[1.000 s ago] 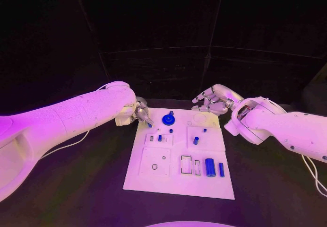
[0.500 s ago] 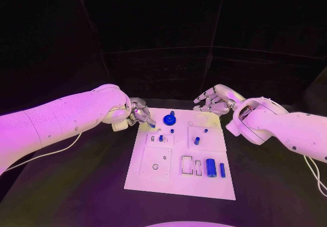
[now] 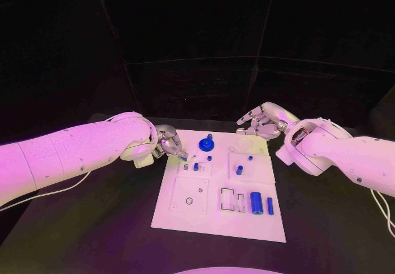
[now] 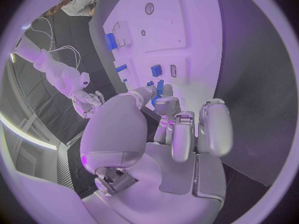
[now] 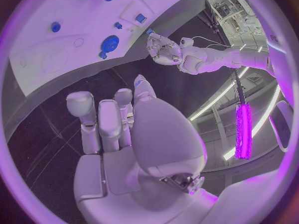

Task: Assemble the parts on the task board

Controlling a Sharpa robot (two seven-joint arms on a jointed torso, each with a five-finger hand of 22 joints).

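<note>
Task board (image 3: 216, 214): flat white rectangular plate, centred on the black worktop (image 3: 91, 228). Blue parts on it: a gear-shaped piece (image 3: 205, 144) near the far edge, a stubby cylinder (image 3: 255, 202) beside a thin bar (image 3: 269, 205) near the right edge. Left hand (image 3: 169, 142) hovered at the board's far-left corner, fingers (image 4: 181, 134) curled inward; it gripped a small blue part. Right hand (image 3: 262, 123) hung beyond the far-right corner, fingers loosely apart, empty.

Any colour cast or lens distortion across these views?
Head view: magenta light tints the task board and both arms, background black. Left wrist view: fisheye bends the board's edges; left hand looms large. Right wrist view: same bending; a bright magenta strip glows.
</note>
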